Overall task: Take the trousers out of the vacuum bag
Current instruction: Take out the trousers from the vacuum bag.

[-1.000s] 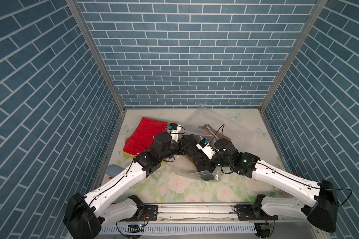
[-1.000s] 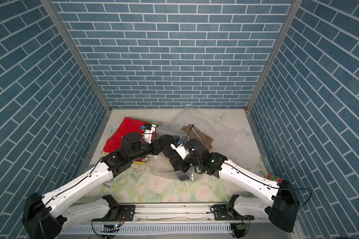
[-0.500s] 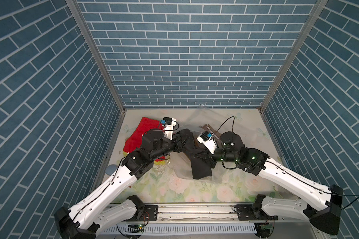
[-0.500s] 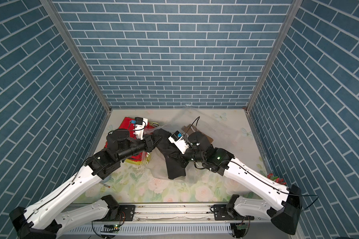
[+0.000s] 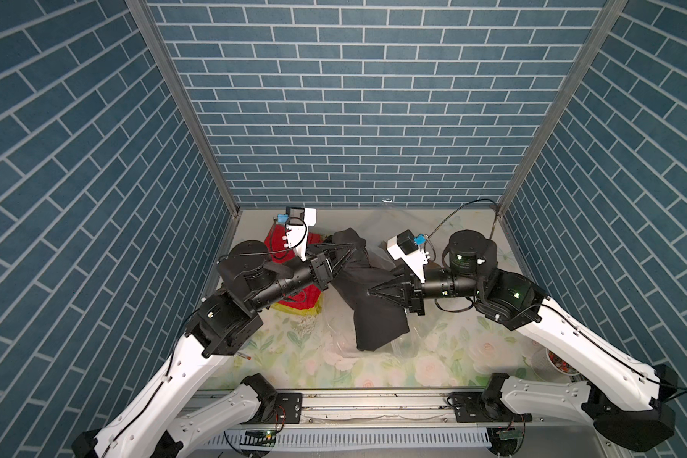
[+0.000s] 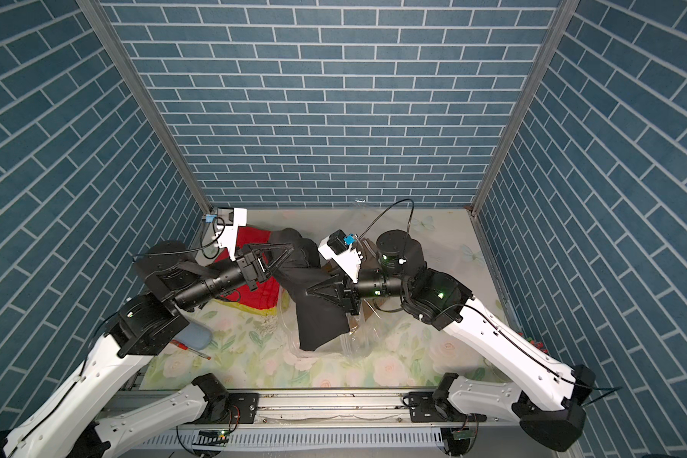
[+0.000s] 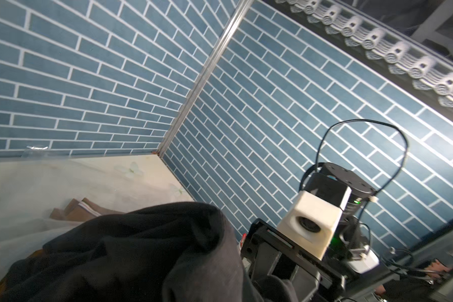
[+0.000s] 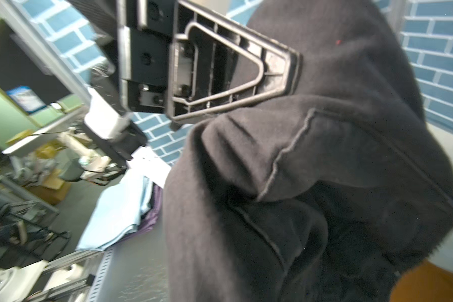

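Observation:
Black trousers (image 5: 373, 309) (image 6: 318, 317) hang in the air over the middle of the table, held at the top by both arms. My left gripper (image 5: 354, 248) (image 6: 290, 249) is shut on their upper fold. My right gripper (image 5: 370, 292) (image 6: 308, 294) is shut on the cloth lower down. The crinkly clear vacuum bag (image 5: 411, 345) (image 6: 357, 343) lies under and behind them. Red trousers (image 5: 272, 242) (image 6: 254, 238) lie at the back left on a yellow pair (image 5: 312, 311). Brown trousers (image 7: 76, 209) lie under the plastic. In both wrist views the black trousers (image 7: 128, 256) (image 8: 298, 183) fill much of the lower part.
Blue brick walls close the table on three sides. A red-handled tool (image 6: 193, 337) lies near the left arm's base. A small bowl (image 5: 558, 359) sits at the front right. The arm rail (image 5: 373, 404) runs along the front edge.
Both grippers have risen and moved toward the back with the black trousers. The trousers went from lying low on the bag to hanging free above it.

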### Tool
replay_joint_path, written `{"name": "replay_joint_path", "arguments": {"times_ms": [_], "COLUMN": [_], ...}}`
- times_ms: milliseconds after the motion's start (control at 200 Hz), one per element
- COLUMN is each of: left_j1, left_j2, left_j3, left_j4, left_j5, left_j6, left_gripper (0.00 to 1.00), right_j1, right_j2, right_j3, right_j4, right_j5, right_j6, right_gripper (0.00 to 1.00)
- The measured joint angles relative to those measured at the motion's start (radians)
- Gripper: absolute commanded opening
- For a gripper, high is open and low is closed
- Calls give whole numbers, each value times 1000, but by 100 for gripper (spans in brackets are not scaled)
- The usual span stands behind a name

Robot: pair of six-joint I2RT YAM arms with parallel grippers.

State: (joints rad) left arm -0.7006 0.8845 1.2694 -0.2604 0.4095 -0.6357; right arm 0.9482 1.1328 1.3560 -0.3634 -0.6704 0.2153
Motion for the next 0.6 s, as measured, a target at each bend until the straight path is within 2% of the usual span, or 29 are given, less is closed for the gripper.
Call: {"name": "replay_joint_path", "arguments": {"times_ms": [170, 330, 600], "left_j1": [-8, -13, -14], "left_j2": [-19, -40, -25], "left_j3": [121, 215, 314], "left_j4": [-46, -97, -200], "left_j5": [18, -13, -254], "left_j6": [31, 74, 152], "left_gripper": [0, 0, 0], "right_j1": [1, 6, 15], "right_j2": [30, 96, 272], "right_j3": [95, 204, 415], "right_j4": [39, 59, 41], "right_j5": [-93, -120, -34], "right_j6": [17, 16, 14], "right_gripper": [0, 0, 0]}}
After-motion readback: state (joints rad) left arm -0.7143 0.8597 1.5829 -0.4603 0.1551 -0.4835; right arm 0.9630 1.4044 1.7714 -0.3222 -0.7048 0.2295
